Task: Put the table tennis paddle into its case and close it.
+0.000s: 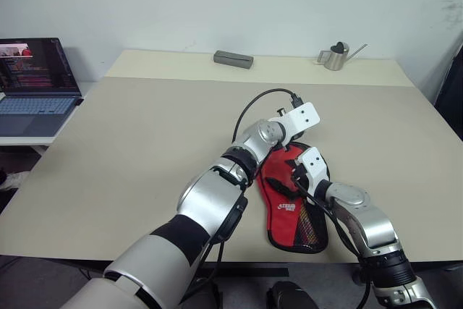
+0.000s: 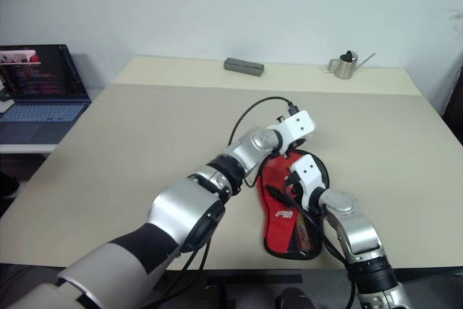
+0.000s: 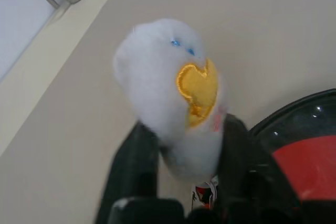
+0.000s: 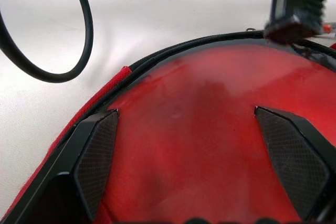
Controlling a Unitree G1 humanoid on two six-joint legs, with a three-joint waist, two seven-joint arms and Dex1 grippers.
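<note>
The case (image 1: 289,211) lies flat on the table, red side with clear plastic and black mesh facing up. At its far, round end is my left gripper (image 3: 186,129). Its fingers (image 3: 134,171) stand apart with the case's white and yellow charm (image 3: 168,77) between them. My right gripper (image 4: 191,129) hovers open just over the red window of the case (image 4: 189,129), its fingers (image 4: 97,161) spread wide with nothing between them. The paddle is hidden. Red shows behind the plastic, and I cannot tell whether that is its blade.
The beige table (image 1: 145,142) stretches wide to the left and far side. A grey box (image 1: 233,58) and a small metal watering can (image 1: 335,56) stand at the back. A laptop (image 1: 36,85) sits on a side desk at the left. A black cable (image 1: 249,110) loops over my left wrist.
</note>
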